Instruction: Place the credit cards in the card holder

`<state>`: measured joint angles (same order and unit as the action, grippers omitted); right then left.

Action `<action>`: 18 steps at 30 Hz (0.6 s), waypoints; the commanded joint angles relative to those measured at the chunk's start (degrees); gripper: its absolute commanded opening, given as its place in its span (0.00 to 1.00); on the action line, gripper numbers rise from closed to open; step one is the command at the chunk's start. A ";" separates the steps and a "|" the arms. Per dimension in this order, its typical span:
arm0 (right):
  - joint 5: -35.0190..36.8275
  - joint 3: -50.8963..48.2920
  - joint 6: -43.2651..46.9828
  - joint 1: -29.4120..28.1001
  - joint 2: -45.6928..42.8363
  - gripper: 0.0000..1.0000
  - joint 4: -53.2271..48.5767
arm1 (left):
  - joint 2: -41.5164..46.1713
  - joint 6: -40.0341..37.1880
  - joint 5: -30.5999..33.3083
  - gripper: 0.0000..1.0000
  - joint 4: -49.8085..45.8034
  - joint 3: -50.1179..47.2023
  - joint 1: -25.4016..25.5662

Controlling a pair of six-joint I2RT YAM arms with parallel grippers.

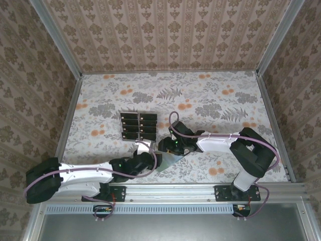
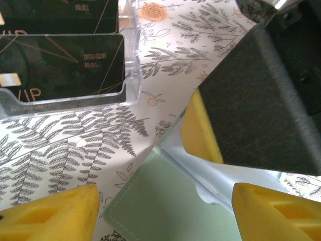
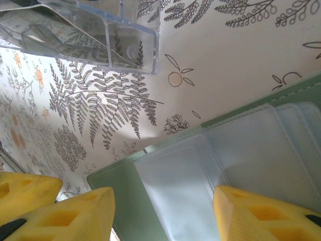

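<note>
Floral-patterned table, clear tiered rack mid-left, open sage-green card holder flat just nearside of it.

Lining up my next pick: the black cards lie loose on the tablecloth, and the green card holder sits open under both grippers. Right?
One thing is wrong. The credit cards are not loose on the tablecloth: they stand in the tiers of the clear rack, as the left wrist view shows. The rest holds: the card holder sits open under the left gripper and the right gripper.
</note>
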<state>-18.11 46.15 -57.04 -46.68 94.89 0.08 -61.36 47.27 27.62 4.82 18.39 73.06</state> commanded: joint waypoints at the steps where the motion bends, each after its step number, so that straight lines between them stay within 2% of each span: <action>1: 1.32 1.33 -0.95 -0.57 0.52 0.55 -0.10 | 0.32 3.16 2.26 0.70 -0.37 -1.93 0.42; 7: 1.39 0.69 -1.55 -1.03 -0.06 0.55 0.62 | -1.10 5.42 1.94 0.67 2.13 -3.99 0.51; 13: 2.78 -0.82 -2.02 -0.97 -1.13 0.55 0.98 | -3.96 8.00 2.74 0.47 4.57 -5.30 0.44; 18: 4.65 -2.58 -2.70 -1.04 -2.34 0.55 1.24 | -6.53 6.96 4.71 0.25 8.16 -4.71 0.12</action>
<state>-15.88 45.15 -58.57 -47.31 94.50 1.08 -66.70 54.24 29.67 9.56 13.56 73.10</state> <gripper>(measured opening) 0.552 0.270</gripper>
